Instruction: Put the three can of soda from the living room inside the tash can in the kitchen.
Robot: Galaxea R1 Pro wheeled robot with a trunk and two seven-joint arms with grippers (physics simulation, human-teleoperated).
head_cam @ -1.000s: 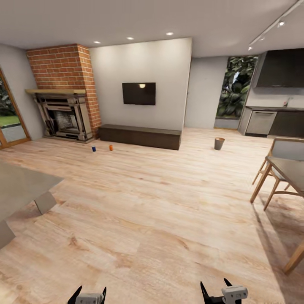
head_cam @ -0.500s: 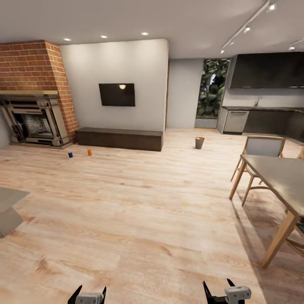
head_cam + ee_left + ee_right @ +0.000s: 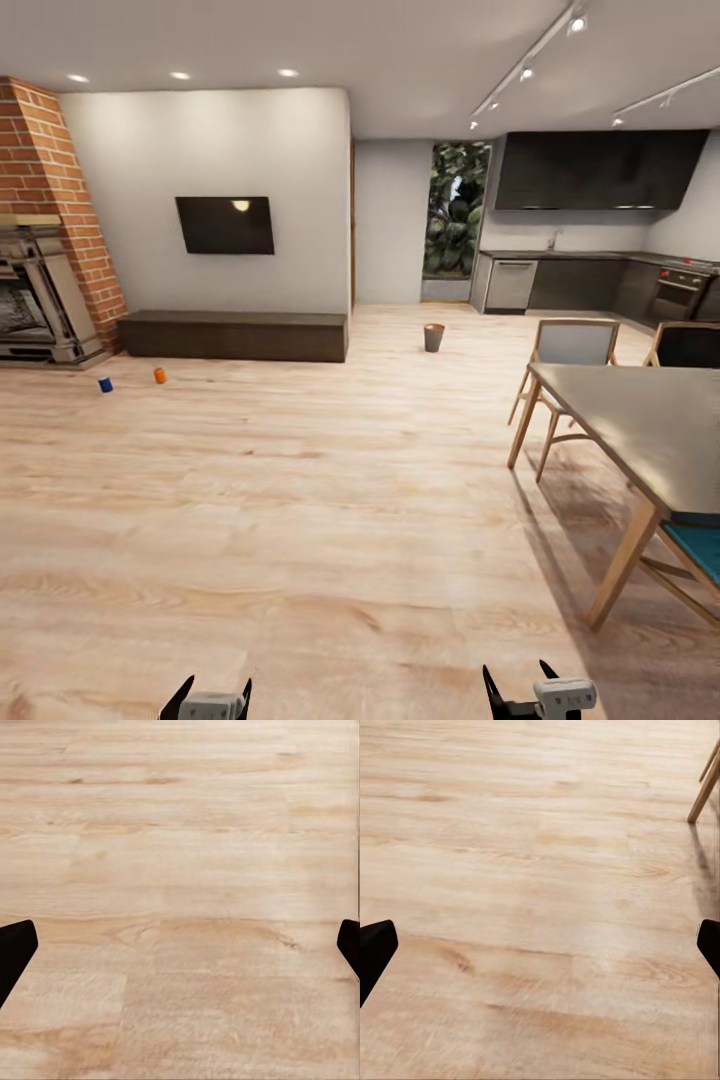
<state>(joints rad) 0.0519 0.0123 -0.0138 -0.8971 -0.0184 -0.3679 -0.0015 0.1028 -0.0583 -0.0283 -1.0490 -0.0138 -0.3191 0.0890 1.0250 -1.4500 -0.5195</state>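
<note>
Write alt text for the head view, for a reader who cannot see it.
An open-plan room with a wood floor: a blue can and an orange can stand far off by the low cabinet and fireplace; a bin stands before the kitchen. A dining table is right; both open grippers, left and right, show below.

Place: I'm in an open-plan home | living room: brick fireplace, wall TV, low cabinet | kitchen: dark cupboards, oven | dining table, chairs | wood floor
</note>
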